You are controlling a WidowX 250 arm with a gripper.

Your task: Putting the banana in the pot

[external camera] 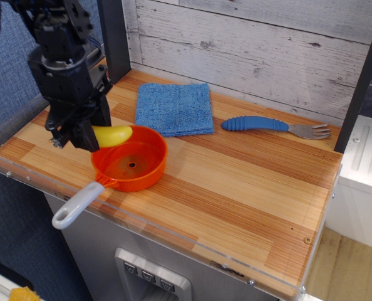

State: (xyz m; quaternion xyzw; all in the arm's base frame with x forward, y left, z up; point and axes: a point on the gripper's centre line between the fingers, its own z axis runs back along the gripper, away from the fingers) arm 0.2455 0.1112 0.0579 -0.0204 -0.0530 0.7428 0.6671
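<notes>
Black pincer [86,133] clamped on small yellow plastic banana [113,135], over near rim of shallow orange pot [131,158]. Risk if released here: striking rim, rolling outside.

Bright, even and diffuse throughout, with only soft, short shadows under the orange pot [129,158] and blue cloth [174,108]. Faint sheen along the desk [236,188] and its clear front edge. Sharp overall; slightly soft on the dark pincer [79,133] at left.

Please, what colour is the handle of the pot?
Light grey; the pot itself is bright orange. The handle shows clearly in the single camera view.
</notes>
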